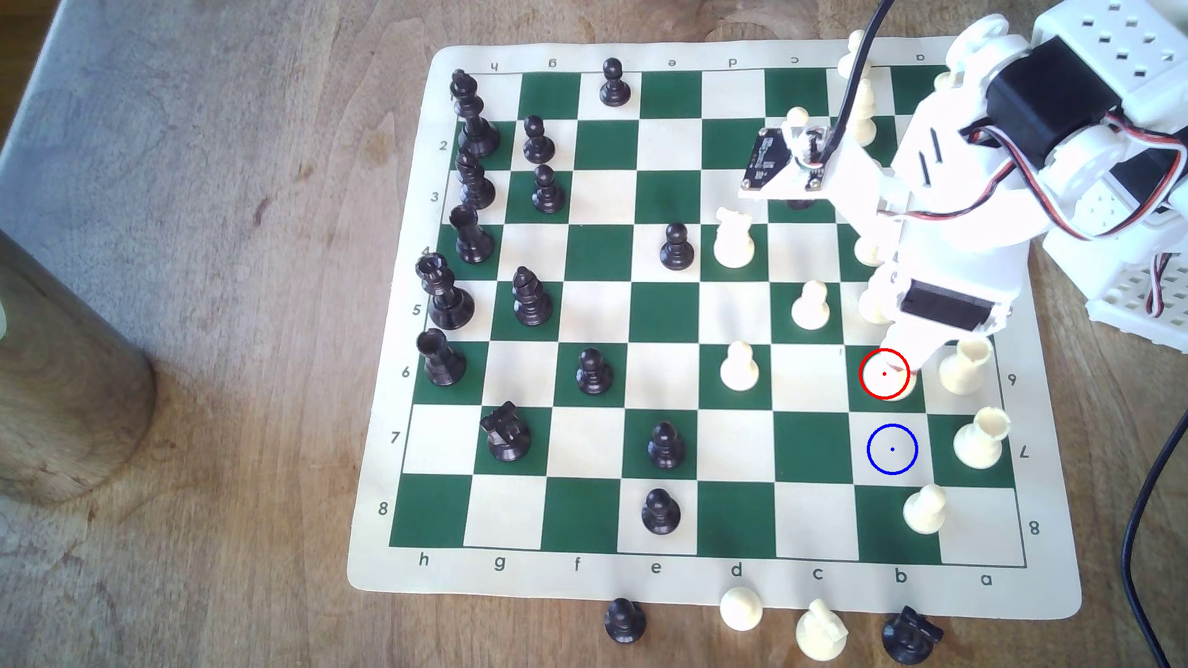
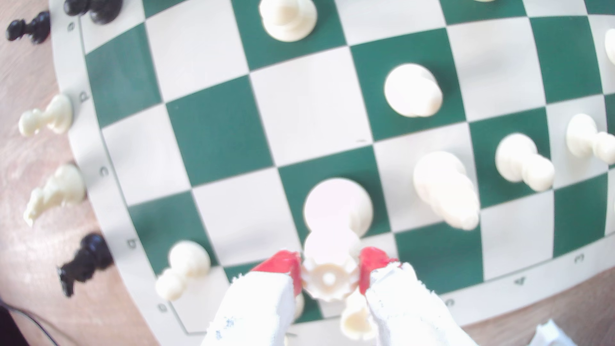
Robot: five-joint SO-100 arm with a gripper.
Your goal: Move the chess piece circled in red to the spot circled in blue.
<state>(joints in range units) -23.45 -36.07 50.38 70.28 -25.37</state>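
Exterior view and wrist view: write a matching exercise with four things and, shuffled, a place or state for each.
Things:
1. white queen
2. blue-ringed square
3. tool
4. black knight

Places or states:
A. on a green square near the exterior view's left side
B. bare cream square
C. between the red fingertips
D. closed on the coronet

Pairs: 1-C, 2-B, 3-D, 4-A

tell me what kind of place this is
Probably a home or hobby tabletop setup, not a factory: a roll-up chess mat lies on a worn wooden table, and a white plastic arm's tool flanks the cream queen.
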